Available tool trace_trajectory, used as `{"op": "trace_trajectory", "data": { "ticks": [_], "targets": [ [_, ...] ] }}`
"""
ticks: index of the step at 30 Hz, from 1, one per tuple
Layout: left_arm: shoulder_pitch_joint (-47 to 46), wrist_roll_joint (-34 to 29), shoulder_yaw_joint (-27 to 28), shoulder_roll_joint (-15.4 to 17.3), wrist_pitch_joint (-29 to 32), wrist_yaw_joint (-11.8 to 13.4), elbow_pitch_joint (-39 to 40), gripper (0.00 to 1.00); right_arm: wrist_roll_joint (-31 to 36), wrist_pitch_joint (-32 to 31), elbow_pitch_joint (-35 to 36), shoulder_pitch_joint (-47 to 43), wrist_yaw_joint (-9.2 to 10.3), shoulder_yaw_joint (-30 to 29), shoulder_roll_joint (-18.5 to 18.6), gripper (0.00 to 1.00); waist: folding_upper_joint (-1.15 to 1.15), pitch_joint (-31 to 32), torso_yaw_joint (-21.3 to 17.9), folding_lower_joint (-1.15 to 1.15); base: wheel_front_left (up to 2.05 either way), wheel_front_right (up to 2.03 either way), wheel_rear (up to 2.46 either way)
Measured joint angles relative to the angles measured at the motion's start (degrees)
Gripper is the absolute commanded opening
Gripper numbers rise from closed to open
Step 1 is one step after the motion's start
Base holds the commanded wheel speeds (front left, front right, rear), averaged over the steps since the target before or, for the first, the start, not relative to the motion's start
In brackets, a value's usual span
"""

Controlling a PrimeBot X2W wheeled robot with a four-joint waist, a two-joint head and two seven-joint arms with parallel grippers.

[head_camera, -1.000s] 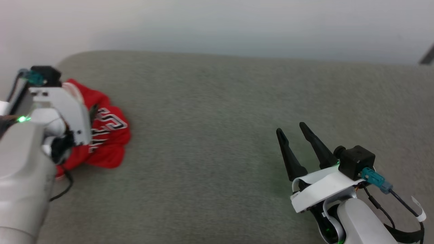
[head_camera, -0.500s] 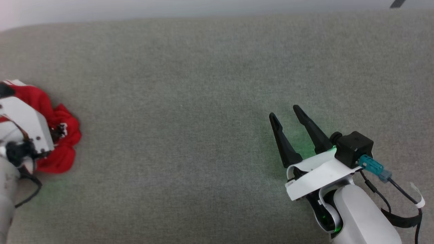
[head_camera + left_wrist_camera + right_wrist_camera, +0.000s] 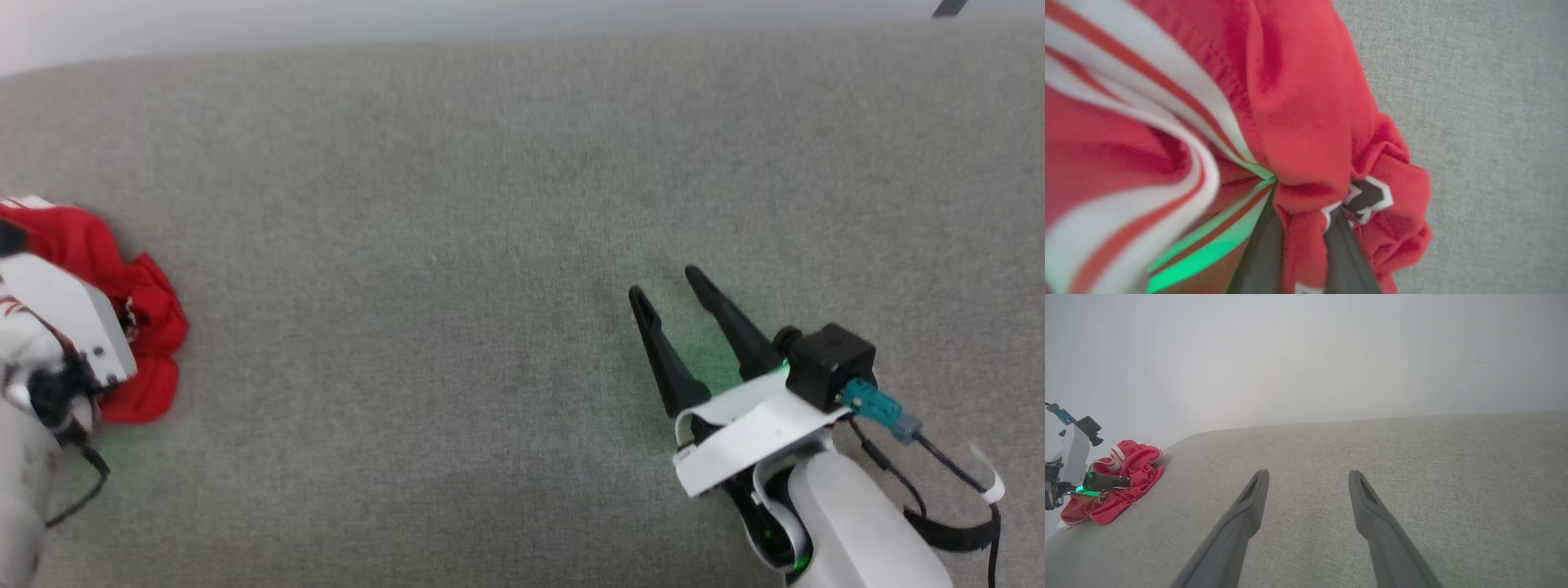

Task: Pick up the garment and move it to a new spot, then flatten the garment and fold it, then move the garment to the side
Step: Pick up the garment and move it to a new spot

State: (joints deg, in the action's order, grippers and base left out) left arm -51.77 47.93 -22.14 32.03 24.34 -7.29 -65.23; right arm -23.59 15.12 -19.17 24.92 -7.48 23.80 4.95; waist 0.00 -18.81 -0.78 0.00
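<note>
At the far left edge of the head view, the garment (image 3: 151, 327), a crumpled bright red jersey-style shirt with red-and-white striped trim and a scrap of black, white-edged lettering, lies bunched on the surface, partly hidden by the white wrist bracket (image 3: 69, 314) of my left arm. In the left wrist view my left gripper (image 3: 1306, 204) is buried in that heap: its two dark fingers (image 3: 1261, 253) stand close together with a fold of red cloth (image 3: 1298, 122) pinched between them, the striped trim sweeping past on one side and the lettering lying against the other finger. A green glow tints the trim nearest the wrist. From the right wrist view the same gripper (image 3: 1126, 482) reaches steeply down into the red pile (image 3: 1133, 469). My right gripper (image 3: 665, 282) is well apart from the garment, at the lower right of the head view, its long dark fingers spread wide, holding nothing, and pointing up and slightly left, low over the surface; whether the tips touch it I cannot tell. A black camera cube with a teal connector (image 3: 829, 359) sits on that wrist above the white forearm. The surface is a broad grey woven-fabric pad (image 3: 457, 245) with a rounded far corner, and behind it rises a plain pale wall (image 3: 1306, 355).
</note>
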Motion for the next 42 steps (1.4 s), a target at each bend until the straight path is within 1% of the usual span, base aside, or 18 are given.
{"op": "trace_trajectory", "data": {
  "ticks": [6,9,13,17,21,25,27,31,33,35,37,39,42],
  "targets": [
    [3.47,-0.49,-3.82,0.77,-6.67,-0.04,3.54,0.00,-1.71,0.00,-0.86,-3.60,0.00,-0.32,-0.48,1.00,0.00,5.36,0.66,0.00,0.00,0.00,0.00],
    [3.45,0.31,-6.16,1.33,-8.45,-0.05,8.09,0.00,-2.65,0.00,-1.04,-5.68,0.00,-0.90,-0.65,1.00,0.00,8.31,1.00,0.00,0.00,0.00,0.00],
    [3.38,2.47,-10.59,1.20,-9.93,-0.09,16.72,0.00,-3.44,0.00,-1.02,-8.37,0.00,-2.00,-0.88,1.00,0.00,11.99,1.33,0.00,0.00,0.00,0.00],
    [4.25,6.60,-16.22,2.23,-9.49,-0.09,28.29,0.00,-4.01,-0.01,-0.60,-10.40,0.00,-3.48,-1.18,1.00,0.00,14.93,1.19,0.00,0.00,0.00,0.00],
    [4.66,12.12,-21.47,3.01,-7.36,-0.10,40.97,0.00,-4.24,-0.01,0.35,-11.52,0.00,-4.92,-1.60,1.00,0.00,16.33,-0.31,0.00,0.00,0.00,0.00],
    [3.37,15.63,-25.43,2.65,-5.60,-0.10,49.96,0.00,-4.68,-0.01,1.60,-11.78,0.00,-6.60,-1.79,1.00,0.00,16.67,-2.61,0.00,0.00,0.00,0.00],
    [1.72,16.47,-27.66,1.45,-4.49,-0.10,52.61,0.00,-5.02,0.00,2.42,-11.82,0.00,-7.59,-1.85,1.00,0.00,16.46,-3.98,0.00,0.00,0.00,0.00],
    [-3.28,16.96,-30.92,-3.02,-4.28,-0.10,53.41,0.00,-6.36,0.00,3.99,-11.77,0.00,-9.15,-1.88,1.00,0.00,15.29,-7.17,0.00,0.00,0.00,0.00],
    [-5.15,17.84,-32.30,-5.49,-4.74,-0.10,52.21,0.00,-7.86,0.00,4.89,-11.68,0.00,-9.48,-1.91,1.00,0.00,14.46,-8.99,0.00,0.00,0.00,0.00],
    [-6.46,18.72,-34.21,-7.15,-4.75,-0.10,50.67,0.00,-8.70,-0.01,5.41,-11.56,0.00,-9.83,-1.90,1.00,0.00,13.61,-10.90,0.00,0.00,0.00,0.00],
    [-7.42,19.04,-36.39,-7.86,-4.79,-0.10,48.77,0.00,-9.69,0.00,5.94,-11.42,0.00,-10.24,-1.90,1.00,0.00,12.74,-12.90,0.00,0.00,0.00,0.00],
    [-7.86,18.96,-38.60,-7.80,-5.21,-0.10,46.35,0.00,-10.46,-0.01,6.27,-11.39,0.00,-10.58,-1.89,1.00,0.00,11.83,-14.89,0.00,0.00,0.00,0.00],
    [-7.87,17.89,-42.09,-6.21,-5.81,-0.10,41.50,0.00,-11.74,0.00,6.71,-11.37,0.00,-11.16,-1.90,1.00,0.00,10.41,-17.87,0.00,0.00,0.00,0.00]
  ]
}}
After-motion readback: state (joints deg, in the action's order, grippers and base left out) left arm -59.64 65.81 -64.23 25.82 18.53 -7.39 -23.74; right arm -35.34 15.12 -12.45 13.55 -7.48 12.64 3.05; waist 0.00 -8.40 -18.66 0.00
